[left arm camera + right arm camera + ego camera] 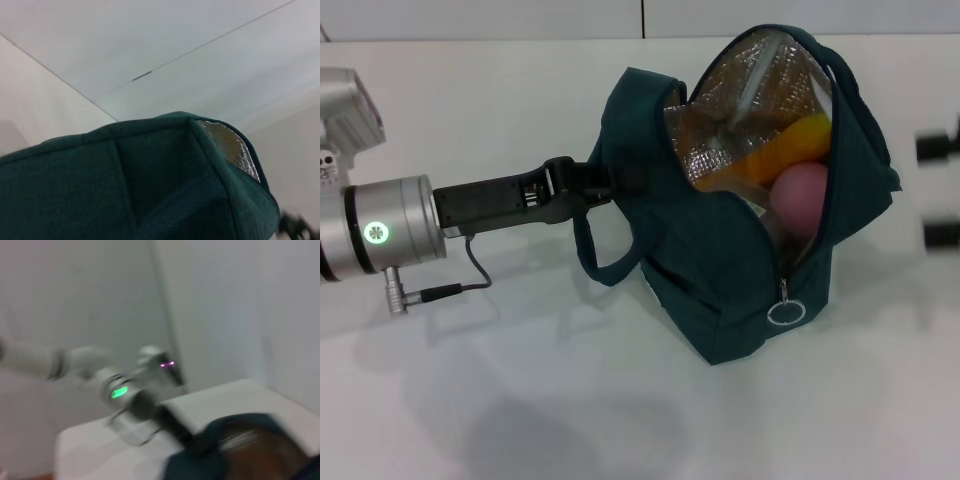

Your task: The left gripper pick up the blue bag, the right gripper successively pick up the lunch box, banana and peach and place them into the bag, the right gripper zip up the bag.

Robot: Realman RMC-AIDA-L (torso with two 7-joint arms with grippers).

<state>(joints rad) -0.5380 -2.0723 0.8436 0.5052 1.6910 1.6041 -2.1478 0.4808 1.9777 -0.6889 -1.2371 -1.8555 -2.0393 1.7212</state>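
White table (520, 400): left gripper (620, 182) clamps dark teal fabric bag (720, 270), right gripper (940, 190) open; unzipped, pink peach (800, 195) could spill.

head view from above, both wrist views close, blue bag (740, 250) shared

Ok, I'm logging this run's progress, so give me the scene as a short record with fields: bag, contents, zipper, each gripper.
bag: the blue bag stands on the white table, mouth open, silver lining showing
contents: the peach and the banana show inside; lunch box cannot be made out
zipper: unzipped, ring pull hanging low on the front
left gripper: left gripper shut on the bag's side by a handle
right gripper: right gripper at the right edge of the head view, apart from the bag, fingers open
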